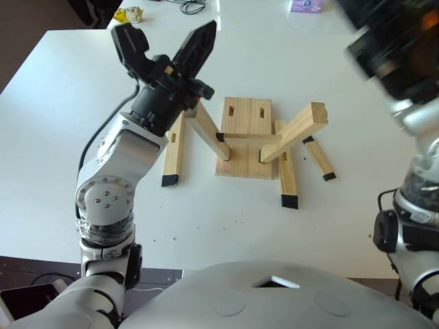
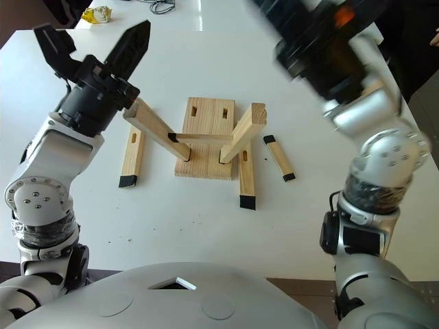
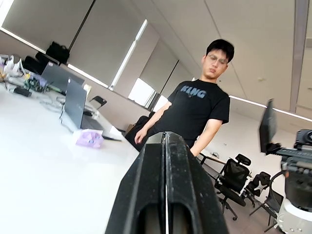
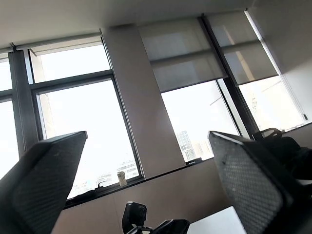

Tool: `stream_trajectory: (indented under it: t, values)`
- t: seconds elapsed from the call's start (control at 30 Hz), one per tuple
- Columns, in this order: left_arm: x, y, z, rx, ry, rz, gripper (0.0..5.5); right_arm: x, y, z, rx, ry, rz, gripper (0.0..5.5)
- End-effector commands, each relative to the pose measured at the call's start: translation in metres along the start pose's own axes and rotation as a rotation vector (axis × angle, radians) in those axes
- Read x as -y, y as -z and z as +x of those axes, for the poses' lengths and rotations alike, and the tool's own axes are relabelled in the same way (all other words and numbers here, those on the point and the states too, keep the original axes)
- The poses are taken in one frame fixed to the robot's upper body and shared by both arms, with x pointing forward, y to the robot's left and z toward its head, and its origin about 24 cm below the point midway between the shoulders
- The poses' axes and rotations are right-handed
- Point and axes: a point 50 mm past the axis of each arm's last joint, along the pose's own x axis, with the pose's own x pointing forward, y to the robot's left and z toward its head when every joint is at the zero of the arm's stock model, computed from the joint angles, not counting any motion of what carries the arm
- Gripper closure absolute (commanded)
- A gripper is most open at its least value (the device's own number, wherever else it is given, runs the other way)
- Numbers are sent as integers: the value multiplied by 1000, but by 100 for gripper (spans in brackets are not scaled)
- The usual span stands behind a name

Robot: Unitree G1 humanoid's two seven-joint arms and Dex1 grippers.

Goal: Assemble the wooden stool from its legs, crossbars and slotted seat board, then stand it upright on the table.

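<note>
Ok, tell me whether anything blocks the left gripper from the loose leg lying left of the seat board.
Nothing lies on the loose leg. The closed left gripper is raised over the table near it. The mounted leg leans out close beside it, crowding its inner side.

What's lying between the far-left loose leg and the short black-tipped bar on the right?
In the left eye view: the seat board with two slanting legs joined by a crossbar, then another loose leg.
</note>
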Motion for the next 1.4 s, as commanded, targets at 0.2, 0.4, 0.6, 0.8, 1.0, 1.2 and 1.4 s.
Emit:
stream_trajectory:
  t: [0.2,0.4,0.6,0.8,1.0,1.2,1.4]
  values:
    - [-19,35,-12,-202,-129,8,550,8,90,-39,-478,171,16,96]
    - [-35,62,-26,-315,-203,-5,550,22,140,-68,-662,277,5,96]
    - [-22,45,-19,-199,-121,-20,550,11,105,-41,-467,138,-5,96]
    - [-5,-14,-8,105,-22,4,550,6,36,-13,-121,61,34,96]
    - [17,-74,-6,320,156,68,550,41,11,-35,-188,246,-141,96]
    - [-5,-61,-53,2,139,157,550,91,32,-106,-559,592,-382,144]
    - [-75,0,-171,-753,-132,164,550,66,82,-145,-899,442,-377,236]
